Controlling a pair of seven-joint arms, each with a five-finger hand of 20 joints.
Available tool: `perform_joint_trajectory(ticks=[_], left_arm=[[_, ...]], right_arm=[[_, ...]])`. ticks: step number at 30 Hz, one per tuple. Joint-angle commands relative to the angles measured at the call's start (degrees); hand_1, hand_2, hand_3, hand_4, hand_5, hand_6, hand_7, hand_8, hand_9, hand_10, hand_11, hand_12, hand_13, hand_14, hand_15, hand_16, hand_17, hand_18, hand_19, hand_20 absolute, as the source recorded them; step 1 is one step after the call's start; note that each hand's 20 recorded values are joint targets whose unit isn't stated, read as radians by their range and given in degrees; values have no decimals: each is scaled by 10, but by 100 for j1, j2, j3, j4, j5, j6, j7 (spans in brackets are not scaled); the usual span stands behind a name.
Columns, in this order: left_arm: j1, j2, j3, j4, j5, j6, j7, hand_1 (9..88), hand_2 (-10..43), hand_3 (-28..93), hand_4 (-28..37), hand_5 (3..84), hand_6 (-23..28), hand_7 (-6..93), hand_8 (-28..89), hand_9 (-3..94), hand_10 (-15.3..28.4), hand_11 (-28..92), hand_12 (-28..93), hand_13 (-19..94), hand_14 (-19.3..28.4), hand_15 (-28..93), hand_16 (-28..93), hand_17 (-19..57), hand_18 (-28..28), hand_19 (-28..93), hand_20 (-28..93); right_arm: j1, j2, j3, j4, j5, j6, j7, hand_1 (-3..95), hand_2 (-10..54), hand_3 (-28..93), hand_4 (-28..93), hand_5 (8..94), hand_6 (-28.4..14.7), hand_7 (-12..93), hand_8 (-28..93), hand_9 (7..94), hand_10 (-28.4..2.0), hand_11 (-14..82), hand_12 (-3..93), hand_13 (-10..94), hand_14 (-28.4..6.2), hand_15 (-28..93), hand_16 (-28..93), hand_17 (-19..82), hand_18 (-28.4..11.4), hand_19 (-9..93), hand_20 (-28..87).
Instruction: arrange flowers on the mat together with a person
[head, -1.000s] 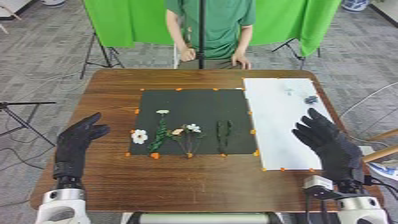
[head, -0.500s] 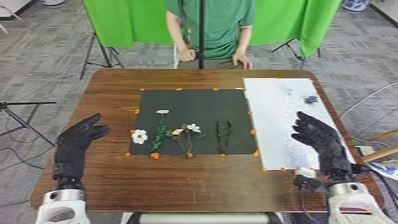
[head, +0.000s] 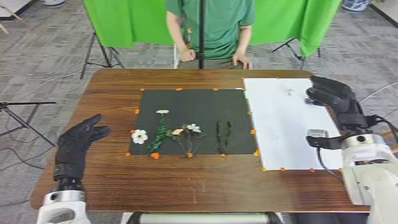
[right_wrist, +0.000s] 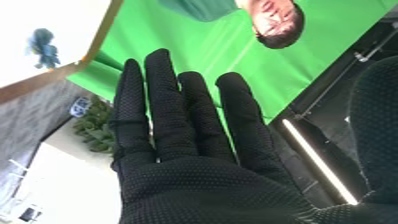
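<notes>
Hovering by far R edge of white sheet (head: 289, 130), robot's R hand (head: 332, 95) has fingers straight, slightly spread. Blue flower (right_wrist: 42, 46) lies on sheet, nr that hand. White flowers (head: 139, 136) + greenery (head: 160, 135) on blk mat (head: 191, 106). L hand (head: 76, 140) relaxed, L of mat.
</notes>
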Motion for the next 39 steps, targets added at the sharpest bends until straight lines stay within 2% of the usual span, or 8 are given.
perform_joint_trajectory(ticks=[1,4,9,12,15,24,35,39], left_arm=[[135,-55,-2,-39,-2,69,-21,256,-8,705,-204,521,32,129,-58,568,156,207,152,499,186,230,-16,154,132,134,223],[147,-56,-5,-43,-2,71,-26,256,-8,705,-204,522,32,128,-58,567,156,206,151,499,185,230,-17,155,132,134,223],[131,-60,40,-36,22,54,-59,256,-8,705,-205,521,32,128,-58,567,156,206,152,498,185,230,-16,155,132,134,223],[104,-57,49,-26,28,33,-81,257,-7,704,-206,520,32,128,-57,566,155,206,152,498,184,230,-16,155,132,134,223],[116,-65,54,-28,21,52,-83,256,-7,705,-205,521,32,128,-57,566,155,206,152,498,185,230,-16,155,132,134,223],[95,-88,61,-28,39,53,-99,256,-6,703,-204,521,33,127,-58,566,155,206,152,498,185,230,-16,154,132,134,223],[85,-49,77,-1,20,-7,-81,256,-7,704,-204,520,32,127,-57,566,156,206,151,497,185,230,-16,154,132,135,223],[44,-42,86,12,22,-14,-82,256,-7,704,-204,519,32,127,-57,566,156,206,151,497,186,230,-16,154,132,135,223]], right_arm=[[496,337,-435,425,-970,444,324,182,-53,681,-152,414,-46,87,-70,416,-168,61,206,477,-165,164,254,159,-212,475,397],[1003,509,-905,783,-2001,881,943,186,-71,686,-151,428,-43,92,-71,432,-171,85,215,490,-168,205,265,161,-215,493,404],[1636,613,-1287,1440,-3070,761,1532,195,-84,677,-151,437,-38,99,-75,452,-177,126,234,501,-185,322,267,164,-224,535,427],[1918,592,-1460,1812,-3347,614,1737,206,-88,670,-154,455,-18,105,-81,484,-181,163,248,522,-186,389,251,175,-231,563,442],[2210,582,-1649,2134,-3651,127,1892,225,-94,666,-162,468,-8,109,-87,516,-187,195,259,546,-187,438,250,188,-239,590,458],[2949,606,-2131,3036,-4159,-405,1942,247,-95,661,-173,462,0,112,-92,516,-186,210,272,546,-185,487,254,192,-245,608,476],[2881,871,-2015,3194,-4338,-959,2145,253,-95,665,-173,467,1,117,-93,509,-188,214,275,545,-185,504,255,192,-247,612,480],[2911,839,-2040,3354,-4304,-932,2071,264,-95,671,-175,478,4,124,-95,514,-184,226,278,550,-181,523,259,194,-248,619,486]])
